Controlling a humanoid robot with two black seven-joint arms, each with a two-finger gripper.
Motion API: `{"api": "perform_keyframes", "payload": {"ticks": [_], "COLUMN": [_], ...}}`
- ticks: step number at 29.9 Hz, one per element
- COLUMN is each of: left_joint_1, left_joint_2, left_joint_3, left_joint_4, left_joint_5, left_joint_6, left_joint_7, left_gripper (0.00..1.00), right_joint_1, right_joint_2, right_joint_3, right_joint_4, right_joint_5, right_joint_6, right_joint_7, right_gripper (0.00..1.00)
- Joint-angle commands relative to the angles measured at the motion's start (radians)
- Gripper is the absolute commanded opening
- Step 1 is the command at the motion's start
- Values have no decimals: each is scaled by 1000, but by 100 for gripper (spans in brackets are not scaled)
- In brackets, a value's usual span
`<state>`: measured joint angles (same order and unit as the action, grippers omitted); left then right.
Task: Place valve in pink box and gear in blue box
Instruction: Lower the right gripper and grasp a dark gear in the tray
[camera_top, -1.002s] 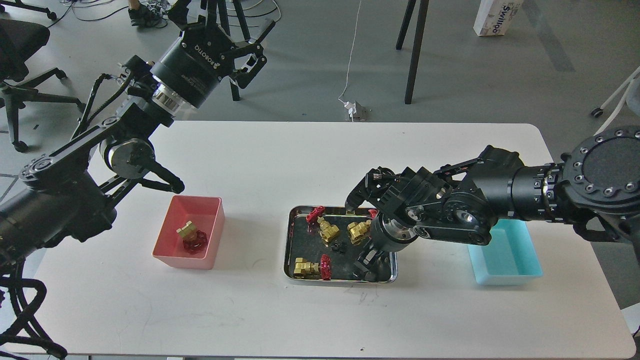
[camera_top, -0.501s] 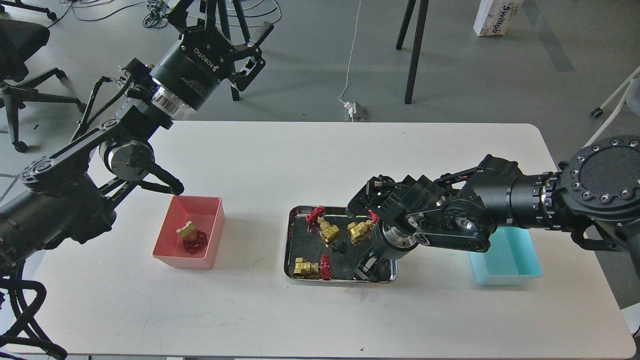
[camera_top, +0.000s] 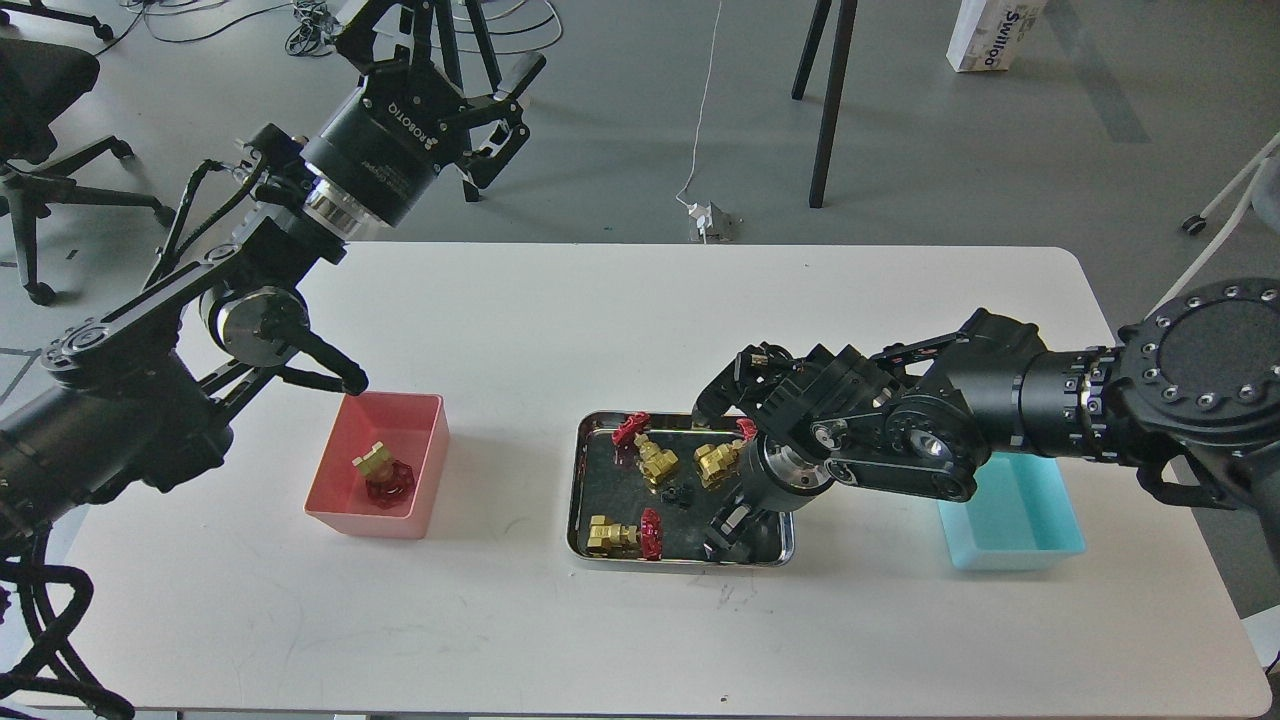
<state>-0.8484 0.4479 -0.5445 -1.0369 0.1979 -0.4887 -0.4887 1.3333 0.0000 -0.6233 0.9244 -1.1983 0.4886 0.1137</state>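
I'm working the right gripper (camera_top: 733, 530) down in the steel tray (camera_top: 580, 500), jaws pointing at the tray's near-right corner; too dark to say, can't tell how far they're parted or if they're holding anything. A gear (camera_top: 678, 495) is lying just left of the jaws, between 2 valves. 1 valve (camera_top: 380, 470) is sitting in the pink box (camera_top: 425, 470). The blue box (camera_top: 1040, 540) is waiting right of the tray on the desk (camera_top: 500, 620), nearer this arm. The left gripper (camera_top: 480, 110) is hanging high, jaws apart, holding nothing.
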Motion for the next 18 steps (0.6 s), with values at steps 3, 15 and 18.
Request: {"api": "perform_keyframes", "payload": {"ticks": [3,15,18], "left_joint_1": [2,6,6], "left_joint_2": [0,-2,-9], "left_joint_3": [1,0,1], "left_joint_4": [0,11,12], "left_joint_5": [1,1,1], "left_joint_6": [0,0,0], "left_joint_7": [0,0,0], "left_gripper": [87,87,87], "right_joint_1": [-14,-22,-22], "right_joint_2": [0,0,0], "right_joint_3": [7,7,7], "right_joint_4": [-7,-7,-7], "right_joint_5": [0,-1,-1], "right_joint_6": [0,0,0], "right_joint_7": [0,0,0], "right_gripper": [54,48,46]}}
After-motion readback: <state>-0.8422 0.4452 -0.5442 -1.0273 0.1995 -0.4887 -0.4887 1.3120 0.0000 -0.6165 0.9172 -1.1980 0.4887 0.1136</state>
